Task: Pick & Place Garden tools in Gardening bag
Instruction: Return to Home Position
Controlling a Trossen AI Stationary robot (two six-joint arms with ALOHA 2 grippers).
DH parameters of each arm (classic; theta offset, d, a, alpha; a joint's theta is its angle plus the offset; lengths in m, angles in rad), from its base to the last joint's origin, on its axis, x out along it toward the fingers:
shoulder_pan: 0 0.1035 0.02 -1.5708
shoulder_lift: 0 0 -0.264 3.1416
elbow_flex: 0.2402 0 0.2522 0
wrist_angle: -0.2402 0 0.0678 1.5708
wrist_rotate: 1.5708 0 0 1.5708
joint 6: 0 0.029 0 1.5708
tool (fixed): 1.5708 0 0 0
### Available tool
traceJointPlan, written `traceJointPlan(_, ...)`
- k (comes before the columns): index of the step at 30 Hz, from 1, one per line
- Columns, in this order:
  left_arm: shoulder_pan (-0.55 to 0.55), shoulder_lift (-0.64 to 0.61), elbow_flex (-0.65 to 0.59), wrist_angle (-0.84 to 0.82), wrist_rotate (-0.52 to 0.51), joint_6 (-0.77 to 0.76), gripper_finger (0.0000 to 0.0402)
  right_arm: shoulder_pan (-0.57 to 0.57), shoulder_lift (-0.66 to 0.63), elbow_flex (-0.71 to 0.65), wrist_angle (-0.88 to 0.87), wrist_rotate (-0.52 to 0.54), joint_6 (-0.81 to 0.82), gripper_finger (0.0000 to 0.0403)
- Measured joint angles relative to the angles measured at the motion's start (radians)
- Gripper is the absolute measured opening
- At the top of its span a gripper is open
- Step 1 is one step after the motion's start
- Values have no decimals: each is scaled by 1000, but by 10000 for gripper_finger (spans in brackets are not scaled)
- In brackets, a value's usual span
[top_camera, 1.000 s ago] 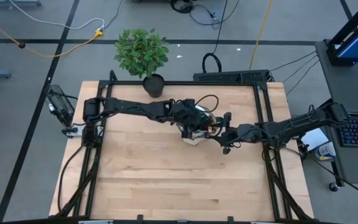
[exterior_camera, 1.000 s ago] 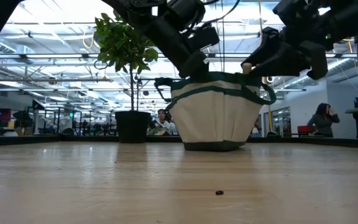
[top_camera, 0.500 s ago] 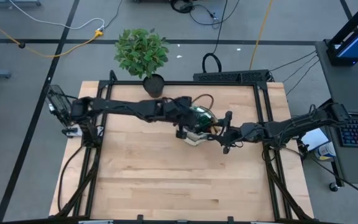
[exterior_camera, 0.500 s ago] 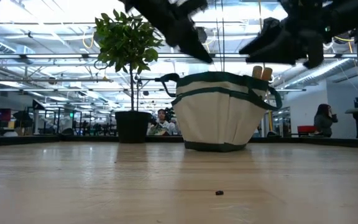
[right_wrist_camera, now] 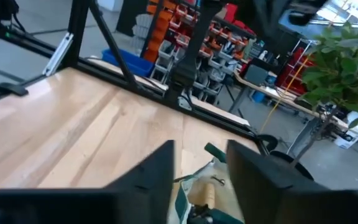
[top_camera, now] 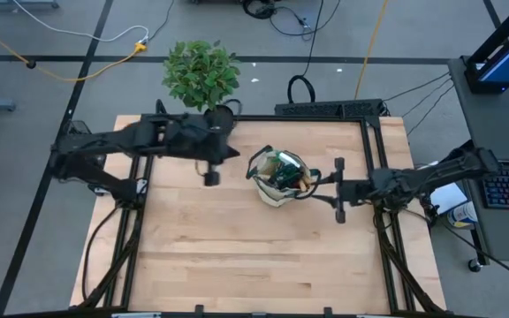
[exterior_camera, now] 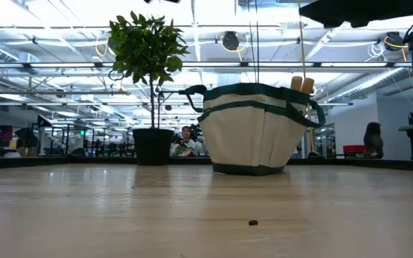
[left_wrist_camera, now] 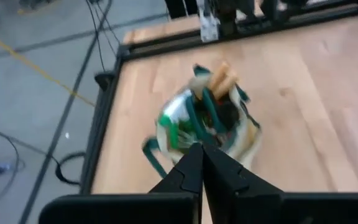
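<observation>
The beige gardening bag with green trim stands on its base mid-table. Garden tools stick out of it: two wooden handles rise above its rim at the right, and green items lie inside. My left gripper is shut and empty, raised to the left of the bag with its fingertips closed together. My right gripper hovers just right of the bag, open with nothing between its fingers; the bag's rim shows just past them.
A leafy plant in a black pot stands at the table's far edge, close behind my left arm. A black frame borders the table. A small dark speck lies on the wood near the front.
My left gripper, shut again after opening, has risen out of the bag's mouth and drawn back toward the table's left and far side. My right gripper has lifted and backed a little toward the right edge. The bag has stayed where it was and now stands free of both arms.
</observation>
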Motion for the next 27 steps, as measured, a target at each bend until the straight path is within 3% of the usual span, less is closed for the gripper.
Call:
traceJointPlan(6, -36, -169, -137, -20, -122, -71, 4, -1, -90, 0, -89, 4, 57, 12)
traceJointPlan(9, -41, -285, -264, 56, -183, -94, 8, -6, -116, 0, -103, 7, 125, 11)
traceJointPlan(17, -41, -630, -596, 222, -185, -196, 6, -46, -169, 0, -199, 5, 252, 1)
traceJointPlan(27, -41, -932, -835, 339, -185, -238, 11, -68, -276, -1, -338, -41, 319, 0)
